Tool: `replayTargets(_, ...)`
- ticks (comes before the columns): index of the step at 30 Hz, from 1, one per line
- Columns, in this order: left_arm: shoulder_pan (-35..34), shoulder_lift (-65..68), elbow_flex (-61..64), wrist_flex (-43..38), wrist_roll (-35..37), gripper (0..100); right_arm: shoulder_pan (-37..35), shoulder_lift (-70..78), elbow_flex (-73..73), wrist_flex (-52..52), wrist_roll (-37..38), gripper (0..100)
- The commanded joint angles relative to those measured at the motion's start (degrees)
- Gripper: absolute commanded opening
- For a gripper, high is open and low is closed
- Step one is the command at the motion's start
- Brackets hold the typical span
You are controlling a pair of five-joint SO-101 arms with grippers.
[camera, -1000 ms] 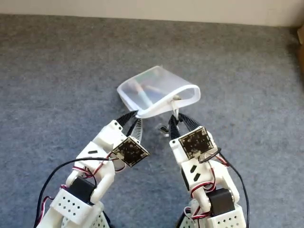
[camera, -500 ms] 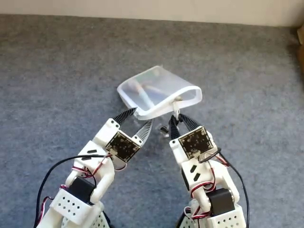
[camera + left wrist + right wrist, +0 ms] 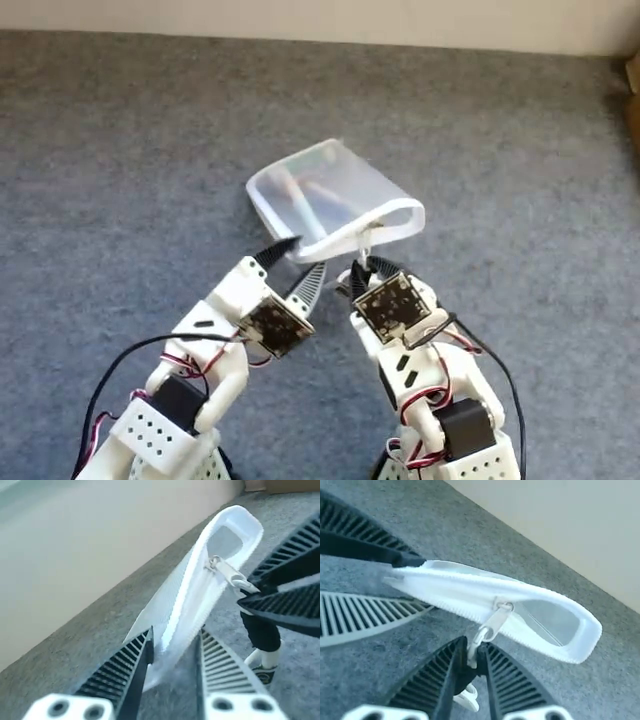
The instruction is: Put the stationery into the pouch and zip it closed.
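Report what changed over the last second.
The left gripper opened and now straddles the near end of the pouch. The right gripper drew back slightly toward its base, still shut on the zipper pull. The pouch stayed put, mouth partly open, stationery inside.

Grey carpet-like tabletop (image 3: 120, 150), fuzzy. Clear pouch (image 3: 330, 195) rests on it just ahead of left gripper (image 3: 300, 258) and right gripper (image 3: 366, 264). Small black-and-white bit (image 3: 345, 272) hanging from zipper pull at right gripper, no idea what.

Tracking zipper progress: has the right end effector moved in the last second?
Yes. The right end effector slid slightly left in the high view, away from the brown object at its edge.
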Motion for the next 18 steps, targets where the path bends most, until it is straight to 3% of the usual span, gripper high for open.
replayTargets(1,3.21,-2.15,0.75,-1.49,-3.6,11,-0.92,-0.57,-3.56,0.4,0.7,0.5)
replayTargets(7,3.3,-2.24,0.66,-1.49,-4.75,0,2.51,-0.57,-3.65,-1.1,0.44,0.5)
replayTargets(18,-0.13,-2.24,0.75,-1.05,-4.48,1,14.9,-0.57,-3.12,-11.38,-8.79,0.5)
